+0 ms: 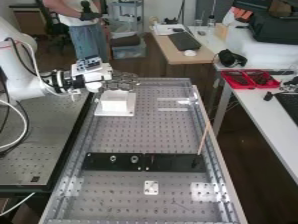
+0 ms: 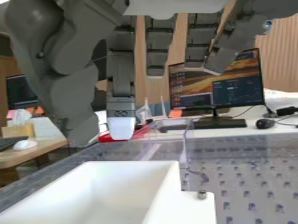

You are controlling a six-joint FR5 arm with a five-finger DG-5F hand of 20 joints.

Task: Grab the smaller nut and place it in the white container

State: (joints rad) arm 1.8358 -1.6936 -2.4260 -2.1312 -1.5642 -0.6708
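A flat black bar lies across the grey metal bench with lots of holes. On it sit the round metal larger nut and round metal bearing. A bright red tray sits on a long white table.

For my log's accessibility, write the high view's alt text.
A dark grey robot hand on a white arm hovers by a white box-shaped container on a perforated metal bench; nearer, the larger metal nut and round bearing stand on a flat black bar.

White container, open-topped, upright on white plate.
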